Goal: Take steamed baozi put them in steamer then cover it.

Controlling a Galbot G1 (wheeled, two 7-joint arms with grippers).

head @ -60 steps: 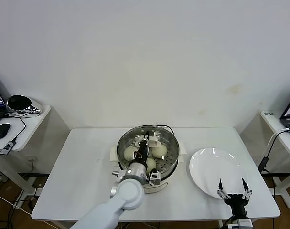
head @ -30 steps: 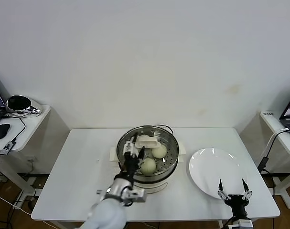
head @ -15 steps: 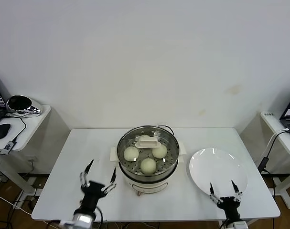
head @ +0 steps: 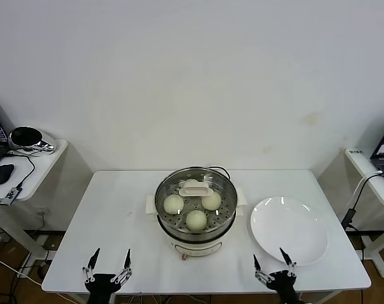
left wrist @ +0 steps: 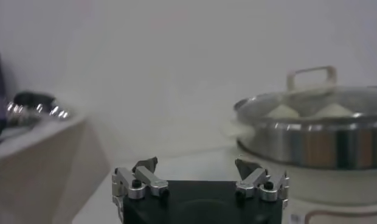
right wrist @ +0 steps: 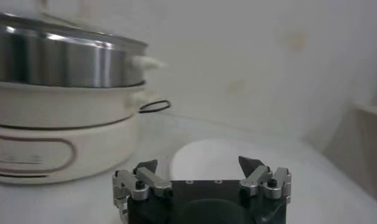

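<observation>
The steamer (head: 195,229) stands mid-table on its white base, and the clear glass cover (head: 224,188) lies on top with its cream handle (head: 196,187). Three baozi (head: 173,203) (head: 210,200) (head: 196,219) show through the glass. My left gripper (head: 108,265) is open and empty at the table's front edge, well to the left of the steamer. My right gripper (head: 272,264) is also open and empty at the front edge, just before the white plate (head: 288,229). From the left wrist, the open gripper (left wrist: 197,164) faces the covered steamer (left wrist: 310,143). The right wrist gripper (right wrist: 199,163) has the steamer (right wrist: 61,61) beside it.
The bare plate (right wrist: 219,155) lies right of the steamer. A black cord (right wrist: 153,107) runs behind the base. A side table (head: 27,158) with a mouse and a dark object stands at far left. Another desk (head: 375,174) with a cable is at far right.
My left arm has pulled back from over the steamer to the front left edge of the table. The right gripper has slid lower and a little left along the front edge.
</observation>
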